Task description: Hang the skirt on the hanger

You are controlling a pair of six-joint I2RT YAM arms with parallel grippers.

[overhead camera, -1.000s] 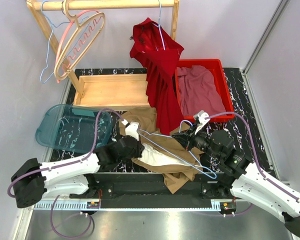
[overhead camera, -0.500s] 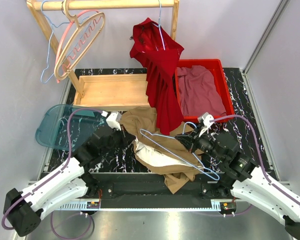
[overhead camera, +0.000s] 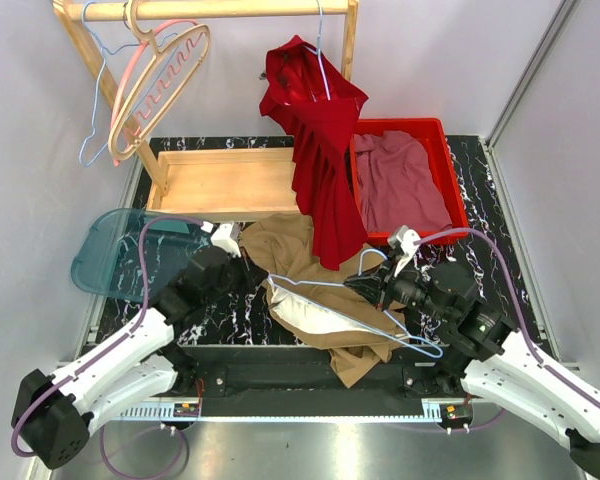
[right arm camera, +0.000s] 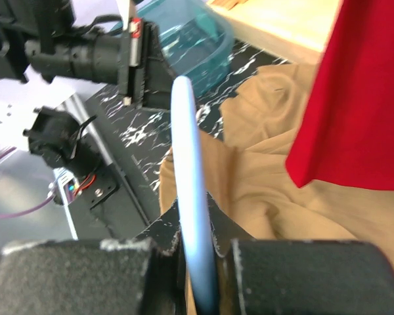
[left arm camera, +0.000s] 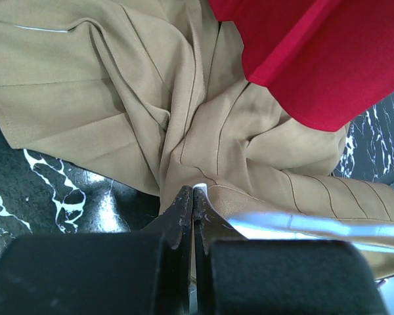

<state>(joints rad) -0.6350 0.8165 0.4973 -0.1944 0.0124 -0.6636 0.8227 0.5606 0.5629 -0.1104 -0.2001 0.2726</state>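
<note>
The tan skirt (overhead camera: 295,250) lies crumpled on the black marbled table, its white lining (overhead camera: 305,315) showing at the front. My left gripper (overhead camera: 242,265) is at the skirt's left edge. In the left wrist view its jaws (left arm camera: 194,190) are shut on a fold of the skirt (left arm camera: 118,79), with a pale bit of cloth at the tips. My right gripper (overhead camera: 363,285) is shut on a light blue wire hanger (overhead camera: 310,283) and holds it over the skirt. The hanger's wire (right arm camera: 187,164) runs between the right gripper's (right arm camera: 197,220) fingers. The wire also shows in the left wrist view (left arm camera: 302,223).
A red dress (overhead camera: 320,140) hangs from the wooden rack (overhead camera: 220,10), its hem over the skirt's back edge. A red bin (overhead camera: 450,175) with maroon cloth stands at the right. A teal bin (overhead camera: 130,255) lies left. Spare hangers (overhead camera: 155,80) hang at the rack's left.
My left arm has pulled back leftward from over the skirt to its left edge. The right gripper has kept the hanger about where it was, and the white lining still shows.
</note>
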